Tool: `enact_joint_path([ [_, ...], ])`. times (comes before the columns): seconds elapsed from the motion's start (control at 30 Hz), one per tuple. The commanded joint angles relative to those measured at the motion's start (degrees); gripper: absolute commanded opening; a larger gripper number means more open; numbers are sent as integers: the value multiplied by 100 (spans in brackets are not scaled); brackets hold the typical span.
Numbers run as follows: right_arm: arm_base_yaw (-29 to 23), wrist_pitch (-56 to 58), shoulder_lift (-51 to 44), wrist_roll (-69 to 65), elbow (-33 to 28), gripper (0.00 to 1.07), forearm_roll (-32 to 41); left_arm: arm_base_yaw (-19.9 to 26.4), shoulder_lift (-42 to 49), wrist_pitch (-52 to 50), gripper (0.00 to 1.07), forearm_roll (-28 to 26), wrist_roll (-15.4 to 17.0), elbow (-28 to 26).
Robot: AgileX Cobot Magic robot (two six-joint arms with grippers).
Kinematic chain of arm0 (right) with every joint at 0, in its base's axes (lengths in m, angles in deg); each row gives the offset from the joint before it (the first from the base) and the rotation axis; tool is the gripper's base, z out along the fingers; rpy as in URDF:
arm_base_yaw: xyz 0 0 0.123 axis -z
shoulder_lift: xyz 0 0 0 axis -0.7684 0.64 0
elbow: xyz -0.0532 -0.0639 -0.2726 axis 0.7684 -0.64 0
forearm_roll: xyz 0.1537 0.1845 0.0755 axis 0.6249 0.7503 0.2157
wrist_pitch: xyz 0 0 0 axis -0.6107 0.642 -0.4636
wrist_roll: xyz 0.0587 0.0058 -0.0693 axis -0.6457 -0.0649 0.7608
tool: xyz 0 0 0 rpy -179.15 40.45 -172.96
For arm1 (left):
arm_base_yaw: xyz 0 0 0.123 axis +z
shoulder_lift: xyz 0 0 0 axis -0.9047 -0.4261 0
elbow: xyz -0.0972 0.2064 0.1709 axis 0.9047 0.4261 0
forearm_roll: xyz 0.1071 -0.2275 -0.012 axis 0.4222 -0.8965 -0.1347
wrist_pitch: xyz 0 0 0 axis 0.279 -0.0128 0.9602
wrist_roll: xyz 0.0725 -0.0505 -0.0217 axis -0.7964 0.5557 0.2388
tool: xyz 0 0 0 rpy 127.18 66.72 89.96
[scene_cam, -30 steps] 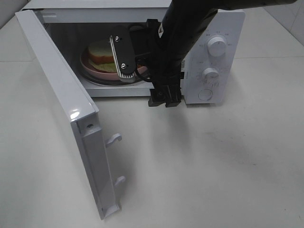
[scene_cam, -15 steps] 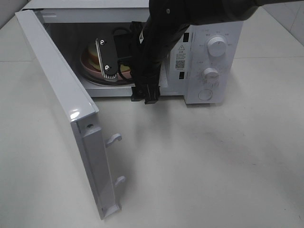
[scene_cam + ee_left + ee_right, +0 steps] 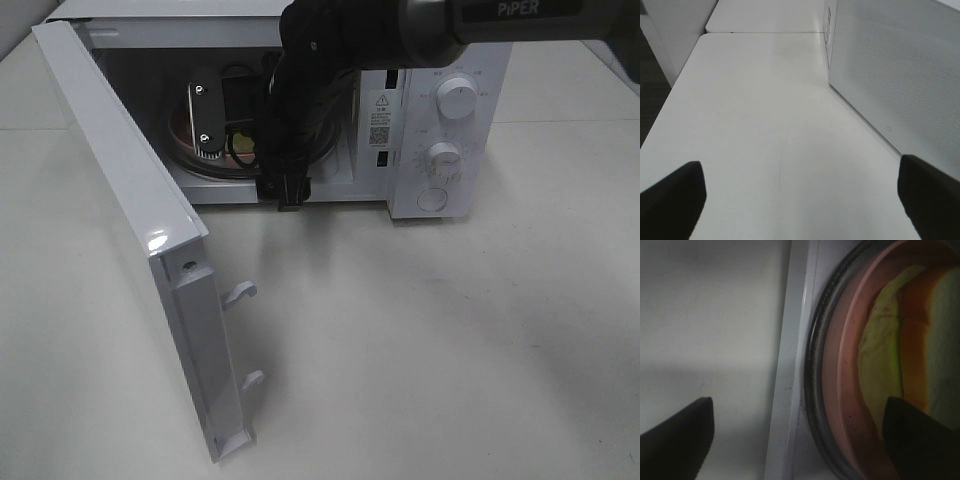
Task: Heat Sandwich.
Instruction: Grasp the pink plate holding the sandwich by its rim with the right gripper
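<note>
The sandwich [image 3: 920, 340], white bread with tan crust and pale yellow-green filling, lies on a round pink plate [image 3: 840, 365] on the glass turntable [image 3: 812, 365] inside the open microwave. In the exterior view only a yellow sliver of the sandwich [image 3: 243, 145] shows behind the arm. My right gripper [image 3: 225, 130] reaches into the cavity's mouth and stands open [image 3: 797, 437] with nothing between its fingers. One finger is over the plate's side, the other over the sill side. My left gripper [image 3: 800, 200] is open over bare table beside a white perforated panel.
The microwave door [image 3: 120, 200] swings wide open toward the front left, with its latch hooks [image 3: 240, 292] sticking out. The control panel with two knobs [image 3: 457, 97] is on the right. White table [image 3: 450, 350] spreads in front.
My right arm has swung left and deeper into the microwave opening, now covering most of the sandwich and plate. Its fingers stay spread. Door unchanged.
</note>
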Motion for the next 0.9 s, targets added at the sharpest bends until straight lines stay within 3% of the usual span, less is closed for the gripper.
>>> enact_joint_path([
  [0.03, 40, 23, 120, -52, 155, 87, -29, 17, 126, -29, 98, -46, 40, 17],
  [0.33, 40, 160, 602, -350, 739, 84, -315, 17, 126, -29, 98, -29, 40, 17],
  [0.9, 166, 126, 842, -372, 848, 73, -453, 17, 126, -29, 98, -29, 40, 17],
])
